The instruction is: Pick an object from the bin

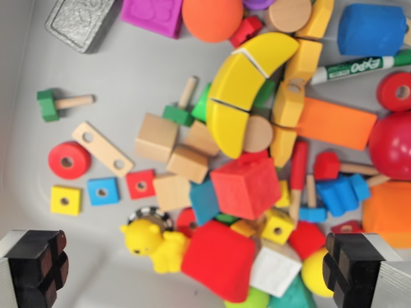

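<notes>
Looking straight down into a pale grey bin [122, 64], smooth matte floor, wall rising along the wrist view's left edge. No room visible beyond the bin.

Gripper [196, 266] spread wide, holding nothing: one black finger [35, 266] at the bottom left corner, the other at the bottom right, toys between and beyond them.

Left half of the floor mostly bare. Scattered there, apart from one another: a green-headed peg [58, 102], a red ring [69, 160], a wooden strip [103, 149] with two holes just beside the ring, and a row of three small squares, yellow [66, 200], blue [103, 190], red [140, 184]. A grey embossed slab [80, 20] at the top left, a purple block [154, 14] beside it, touching an orange ball [212, 18].

Centre and right heaped thick. Yellow arch pieces [239, 86] curving over plain wooden cubes [156, 137]. A red cube [246, 186] on top of the pile near the middle, a blue piece [203, 202] against its left side. Below it a red cushion-like block [217, 258], a white cube [275, 269] touching its right side, and a yellow bear [153, 242] lying just left of it. An orange slab [335, 122] and a green Expo marker [359, 66] at the upper right, a blue block [372, 29] above the marker, a big red ball [392, 146] cut by the right edge.
</notes>
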